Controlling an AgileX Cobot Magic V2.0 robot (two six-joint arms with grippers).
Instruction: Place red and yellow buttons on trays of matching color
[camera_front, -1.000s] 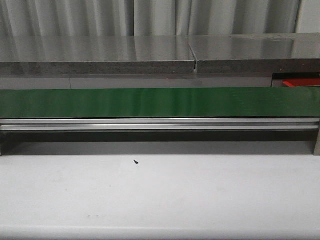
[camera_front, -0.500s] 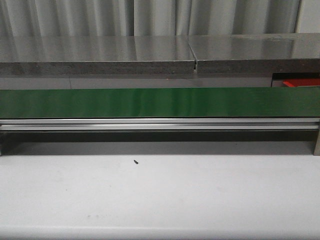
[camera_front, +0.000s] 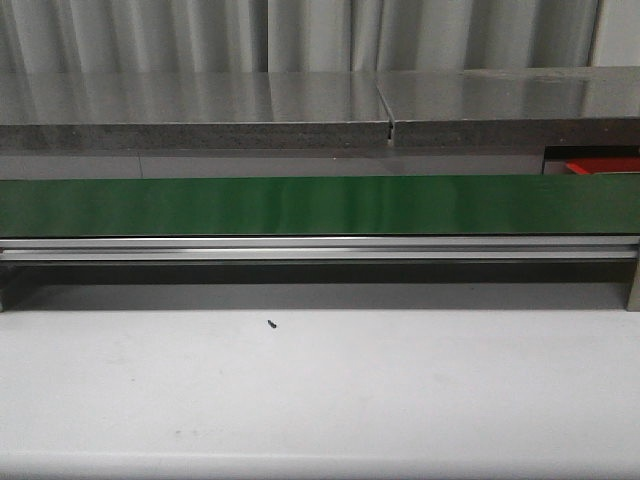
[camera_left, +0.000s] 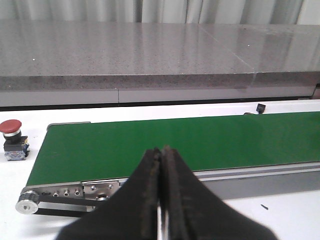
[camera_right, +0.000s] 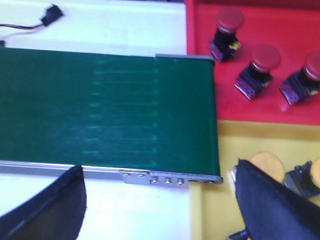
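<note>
In the left wrist view a red button (camera_left: 11, 127) on a dark base stands on the white table just off the end of the green belt (camera_left: 165, 142). My left gripper (camera_left: 161, 151) is shut and empty, over the belt's near rail. In the right wrist view the red tray (camera_right: 200, 30) holds three red buttons (camera_right: 230, 20) (camera_right: 265, 57) (camera_right: 312, 69). The yellow tray (camera_right: 212, 200) holds yellow buttons (camera_right: 265, 161), partly hidden behind one finger. My right gripper (camera_right: 159, 169) is open and empty over the belt's end, beside the yellow tray. Neither gripper shows in the front view.
The green conveyor belt (camera_front: 320, 205) with its aluminium rail (camera_front: 320, 248) spans the front view, a grey stone ledge (camera_front: 200, 110) behind it. A small black speck (camera_front: 272, 323) lies on the white table. A black connector with wire (camera_right: 50, 14) lies beyond the belt.
</note>
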